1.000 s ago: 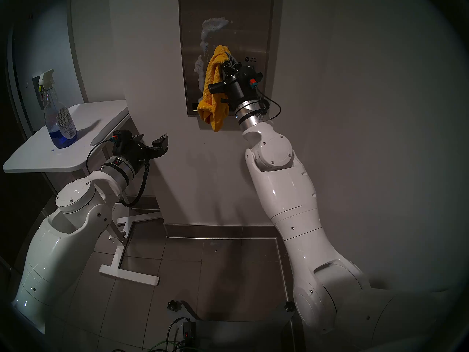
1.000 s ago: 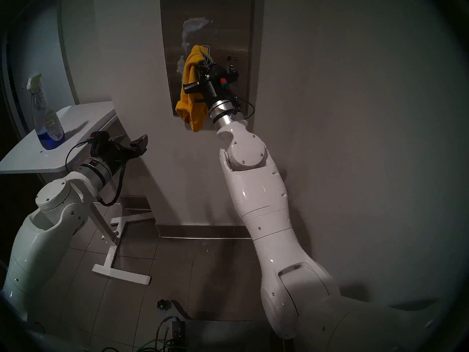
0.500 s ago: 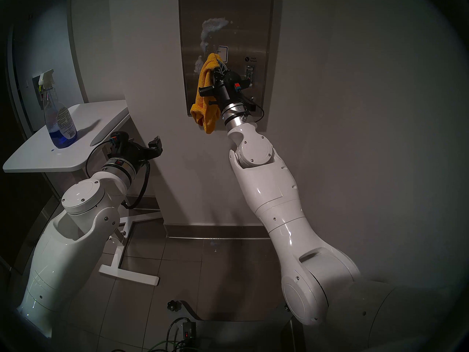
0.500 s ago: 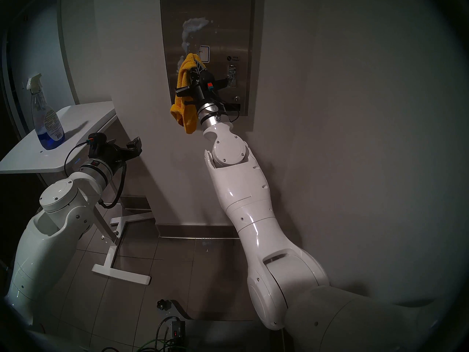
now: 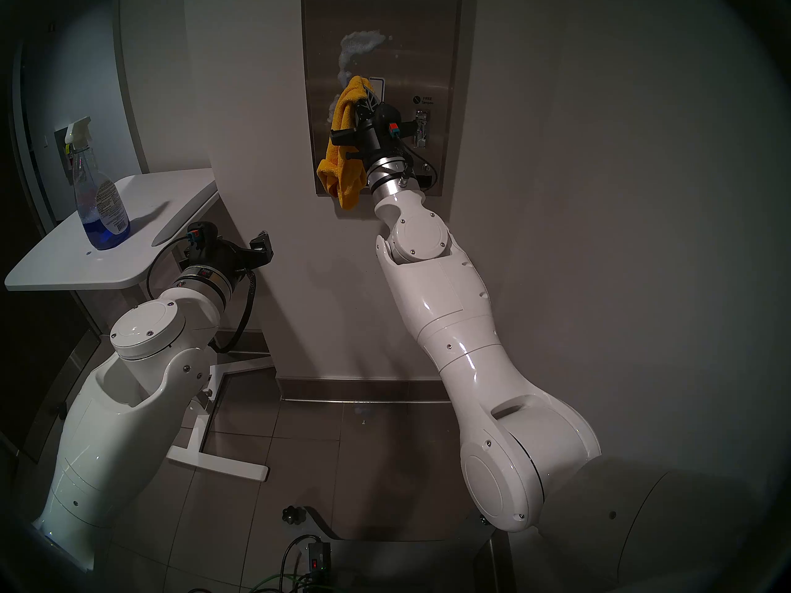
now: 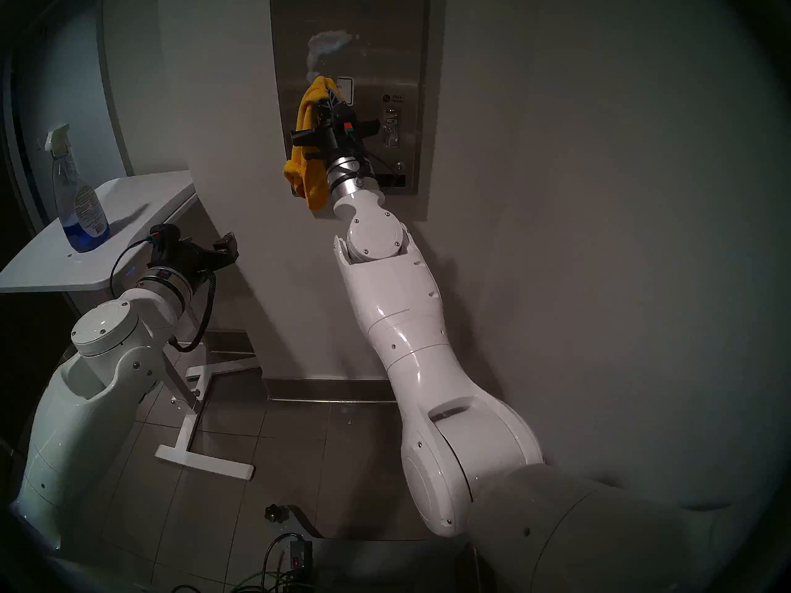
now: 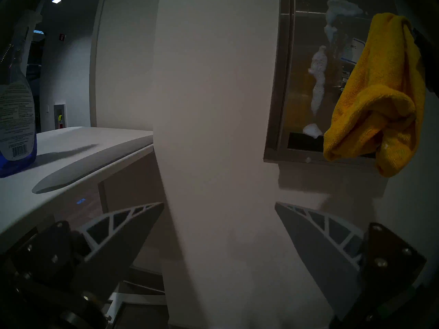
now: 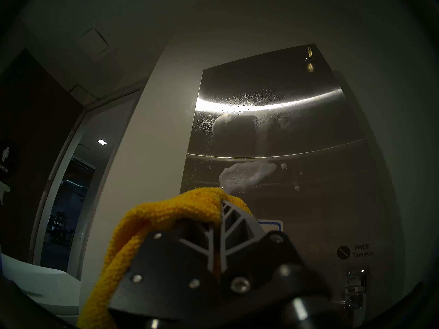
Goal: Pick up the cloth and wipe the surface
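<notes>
The mustard-yellow microfibre cloth (image 5: 342,147) is clamped between the closed fingers of the right gripper (image 5: 371,95), which is raised against the tall brushed stainless-steel dispenser panel (image 5: 411,44) mounted on the wall. The cloth's upper fold is held at the panel's left half, beside a blue-bordered label (image 8: 273,225), and the rest hangs down past the panel's lower edge. White foam streaks (image 5: 357,44) are seen on the steel above the cloth, and further patches (image 7: 318,84) are seen to the left of it in the left wrist view. Whether the cloth is pressed onto the steel cannot be told. The left gripper (image 7: 219,205) is held low beside the white rounded table (image 5: 55,262), its fingers wide apart and empty. A clear spray bottle of blue liquid (image 5: 100,207) is stood upright on that table.
</notes>
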Controlling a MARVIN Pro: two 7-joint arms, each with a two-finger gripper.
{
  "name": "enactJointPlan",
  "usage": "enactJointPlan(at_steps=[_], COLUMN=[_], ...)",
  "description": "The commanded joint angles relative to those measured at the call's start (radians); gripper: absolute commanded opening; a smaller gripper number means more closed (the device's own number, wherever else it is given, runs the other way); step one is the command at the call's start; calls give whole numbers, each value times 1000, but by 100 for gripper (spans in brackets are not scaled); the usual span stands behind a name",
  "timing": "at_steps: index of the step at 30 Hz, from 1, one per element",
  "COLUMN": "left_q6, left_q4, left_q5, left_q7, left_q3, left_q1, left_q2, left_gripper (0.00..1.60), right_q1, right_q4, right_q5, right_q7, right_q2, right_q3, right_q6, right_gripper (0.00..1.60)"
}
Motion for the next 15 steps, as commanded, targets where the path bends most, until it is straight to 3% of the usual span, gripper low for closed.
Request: enactJointPlan(at_steps=[1, 15], left_q6=[-5, -4], left_q4=[-31, -30], left_q5=[11, 9], left_q7=[12, 34], left_q3=[-6, 1], left_q1=[-39, -40], left_q2=[-1, -6], left_gripper=[160, 160], right_q1=[111, 199], right_q4=[26, 106], right_q5=[-16, -24], right_q7=[-1, -22], right_q2=[-56, -103], right_q3=[6, 55], right_q6=[-3, 61], right_gripper=[0, 0])
